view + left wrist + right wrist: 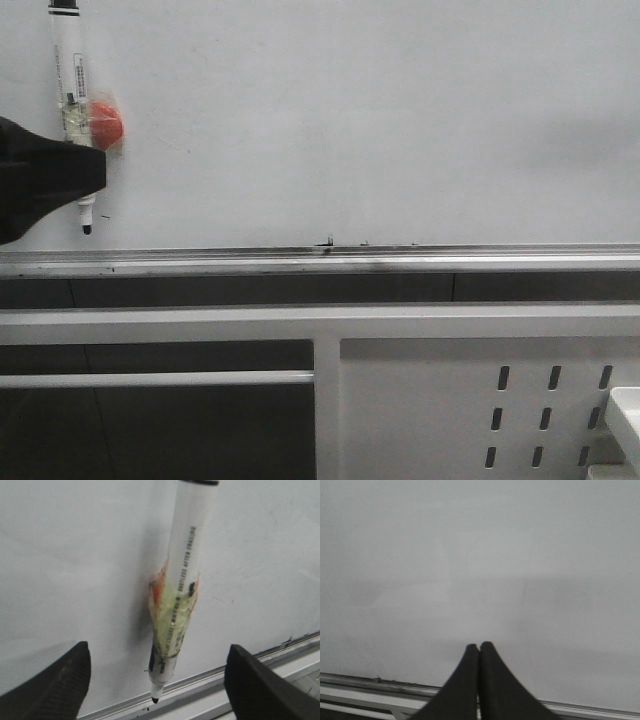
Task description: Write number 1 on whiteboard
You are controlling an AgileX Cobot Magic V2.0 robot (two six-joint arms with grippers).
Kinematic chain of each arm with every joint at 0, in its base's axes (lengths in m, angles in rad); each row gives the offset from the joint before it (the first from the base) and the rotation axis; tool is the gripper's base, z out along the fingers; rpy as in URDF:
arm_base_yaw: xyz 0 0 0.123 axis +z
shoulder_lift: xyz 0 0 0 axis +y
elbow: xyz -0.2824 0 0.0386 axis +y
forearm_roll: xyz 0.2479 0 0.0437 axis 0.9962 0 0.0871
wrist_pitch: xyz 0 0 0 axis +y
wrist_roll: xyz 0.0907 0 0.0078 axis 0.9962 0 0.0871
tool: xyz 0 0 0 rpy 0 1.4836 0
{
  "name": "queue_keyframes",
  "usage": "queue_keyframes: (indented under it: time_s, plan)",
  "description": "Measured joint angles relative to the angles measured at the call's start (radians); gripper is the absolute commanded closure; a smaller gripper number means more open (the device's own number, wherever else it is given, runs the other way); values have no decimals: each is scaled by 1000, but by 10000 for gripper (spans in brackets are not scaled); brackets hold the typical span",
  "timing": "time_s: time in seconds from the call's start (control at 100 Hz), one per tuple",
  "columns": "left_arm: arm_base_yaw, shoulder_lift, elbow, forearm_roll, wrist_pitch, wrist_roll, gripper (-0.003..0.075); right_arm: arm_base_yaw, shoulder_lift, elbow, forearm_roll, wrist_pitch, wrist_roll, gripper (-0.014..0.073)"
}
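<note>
We see our left hand (156,680) spread wide in front of the large glossy white whiteboard (350,110), its two dark fingers (50,685) well apart on either side of a white-barrelled marker pen with a black tip (72,90). The pen hangs nib-down against the board, above the silver metal ledge (330,260), and appears stuck there by a red, ball-like holder under clear tape (103,122), presumably so an open hand can close around it from the front. We judge the grasp not yet made: the fingers flank the barrel without touching it. Our right hand (479,652) is pressed together on nothing, pointing at bare board above the ledge, evidently parked out of the way. No number 1 stroke is visible; only small dark smudges (327,241) sit just above the ledge.
</note>
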State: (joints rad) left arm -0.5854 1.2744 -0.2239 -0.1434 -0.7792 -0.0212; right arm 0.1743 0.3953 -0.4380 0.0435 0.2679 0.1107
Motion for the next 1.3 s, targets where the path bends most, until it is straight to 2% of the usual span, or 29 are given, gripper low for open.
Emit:
queue_keyframes:
  time_s: [0.25,0.32,0.37,0.39,0.42,0.44,0.48,0.69,0.82,0.93,1.08,1.19,1.3]
  plan:
    - [-2,176,-1,36,-202,-99,230,10,0,0,0,-4,-2,663]
    - [-2,202,-1,43,-246,-106,260,10,0,0,-1,-6,-2,663]
    - [-4,215,-1,43,-269,-108,338,10,0,0,-2,-6,-2,663]
    - [-3,219,-1,43,-281,-110,395,10,0,0,-2,-6,-2,663]
    - [-3,223,-1,43,-296,-110,517,10,0,0,-2,-6,-2,663]
    - [-3,225,-1,43,-305,-111,571,10,0,0,-2,-6,-2,663]
    - [-3,230,-1,36,-324,-111,741,10,0,0,-2,-6,-2,663]
    - [-3,236,-4,34,-346,-111,732,10,0,0,-2,-6,-2,663]
    - [-3,236,2,106,-352,-111,733,19,0,-15,-2,22,-18,663]
    - [-3,236,11,260,-352,-111,740,65,0,-60,-3,121,-151,663]
    - [-13,234,9,506,-342,-115,740,182,28,-160,33,298,-385,663]
    - [-59,199,-39,628,-212,-115,740,271,101,-233,66,466,-448,650]
    - [-147,131,-131,739,64,-117,740,355,209,-286,117,575,-524,514]
